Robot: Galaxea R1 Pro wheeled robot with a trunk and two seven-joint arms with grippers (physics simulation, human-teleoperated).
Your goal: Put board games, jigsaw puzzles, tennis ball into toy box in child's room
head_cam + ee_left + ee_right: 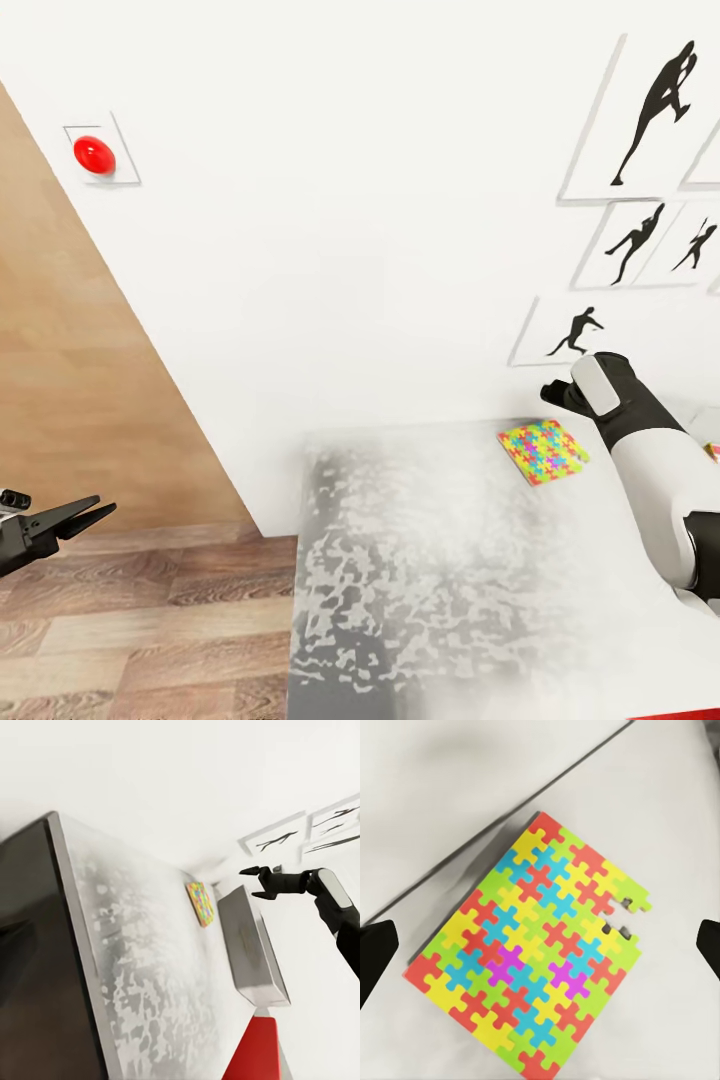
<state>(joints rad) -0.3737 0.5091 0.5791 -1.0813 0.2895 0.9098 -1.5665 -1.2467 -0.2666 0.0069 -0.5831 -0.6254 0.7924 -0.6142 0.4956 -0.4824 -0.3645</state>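
The jigsaw puzzle (543, 451) lay flat on the counter (420, 580) close to the back wall (350, 250), and the right hand (566, 393) hung just above it, a little toward the wall side. In the right wrist view the puzzle (529, 960) sat between the two dark fingertips (373, 958), which stood wide apart at either edge of the picture, so that hand was spread and empty. The square lay turned about an eighth-turn off the line between the fingers, its corners pointing toward them, which I judged would call for a twist of the wrist or a grip across an edge. The left hand (75, 520) hovered off the counter's end over the wooden floor (150, 620), its fingers wide apart and holding nothing, well apart from the puzzle. The toy box (251, 945) stood just beyond the puzzle (199, 904) along the counter, near the right arm, so the right hand was clearly the nearer one.
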